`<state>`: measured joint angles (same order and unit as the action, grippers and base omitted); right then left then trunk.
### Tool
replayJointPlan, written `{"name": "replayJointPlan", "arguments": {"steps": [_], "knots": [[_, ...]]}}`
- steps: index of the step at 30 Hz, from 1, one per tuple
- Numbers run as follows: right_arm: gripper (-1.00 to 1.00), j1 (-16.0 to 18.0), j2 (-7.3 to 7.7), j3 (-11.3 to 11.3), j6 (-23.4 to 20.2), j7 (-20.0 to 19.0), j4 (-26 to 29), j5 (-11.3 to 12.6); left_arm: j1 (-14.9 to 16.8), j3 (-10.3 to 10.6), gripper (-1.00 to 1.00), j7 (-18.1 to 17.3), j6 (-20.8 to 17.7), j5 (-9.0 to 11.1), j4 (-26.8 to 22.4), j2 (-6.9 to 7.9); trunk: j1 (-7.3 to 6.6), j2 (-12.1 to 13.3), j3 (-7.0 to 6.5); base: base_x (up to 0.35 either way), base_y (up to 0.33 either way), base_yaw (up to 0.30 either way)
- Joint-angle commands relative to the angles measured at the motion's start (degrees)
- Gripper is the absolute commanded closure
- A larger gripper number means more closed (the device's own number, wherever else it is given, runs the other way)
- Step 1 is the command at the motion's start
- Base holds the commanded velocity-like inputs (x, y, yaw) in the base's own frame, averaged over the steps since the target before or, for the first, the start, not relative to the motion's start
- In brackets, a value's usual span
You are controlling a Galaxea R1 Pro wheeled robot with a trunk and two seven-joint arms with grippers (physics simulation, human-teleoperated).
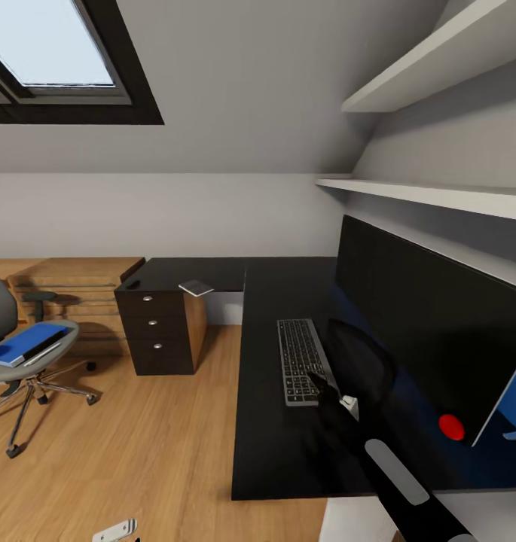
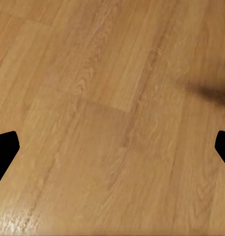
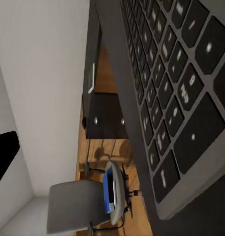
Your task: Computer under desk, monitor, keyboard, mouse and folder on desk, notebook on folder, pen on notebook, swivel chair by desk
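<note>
one desk, one monitor standing on it, one swivel chair well apart, carrying one folder. one keyboard flat beside monitor; placement judged in hand. right gripper at keyboard's near end, spread not discernible. left gripper wide over floor. next: release, fetch mouse.

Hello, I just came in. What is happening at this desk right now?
A robot is tidying a bedroom workspace. Its right gripper is down at the near end of the slim silver-grey keyboard with black keys, which lies on the glossy black L-shaped desk in front of the wide black monitor. Whether its jaws are closed, I cannot tell. The flat bright-blue folder lies on the grey swivel chair, apart from the desk. A thin grey notebook lies on the desk's far wing.
</note>
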<state>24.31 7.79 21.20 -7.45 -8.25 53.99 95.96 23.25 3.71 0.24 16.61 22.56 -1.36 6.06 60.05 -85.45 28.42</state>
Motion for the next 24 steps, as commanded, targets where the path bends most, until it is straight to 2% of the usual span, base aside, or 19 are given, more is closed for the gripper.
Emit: {"name": "replayJointPlan", "arguments": {"steps": [1, 15, 24], "knots": [[-1.00, 0.06, 0.06, 0.16, -0.02, -0.18, -0.02, 0.55, 0.04, 0.41, -1.00, 0.02, 0.17, 0.38, 0.04, 0.00, -0.01, -0.03, 0.06, -0.012, -0.022, 0.000], [-1.00, 0.04, 0.05, 0.16, -0.02, -0.19, -0.02, 0.55, 0.04, 0.42, -1.00, 0.02, 0.17, 0.38, 0.04, 0.00, -0.01, -0.03, 0.06, -0.005, -0.003, 0.000], [-1.00, 0.05, 0.03, 0.16, -0.02, -0.19, -0.02, 0.46, 0.04, 0.41, -1.00, 0.02, 0.17, 0.38, 0.04, 0.00, -0.01, -0.03, 0.06, -0.218, 0.000, 0.000]]}}
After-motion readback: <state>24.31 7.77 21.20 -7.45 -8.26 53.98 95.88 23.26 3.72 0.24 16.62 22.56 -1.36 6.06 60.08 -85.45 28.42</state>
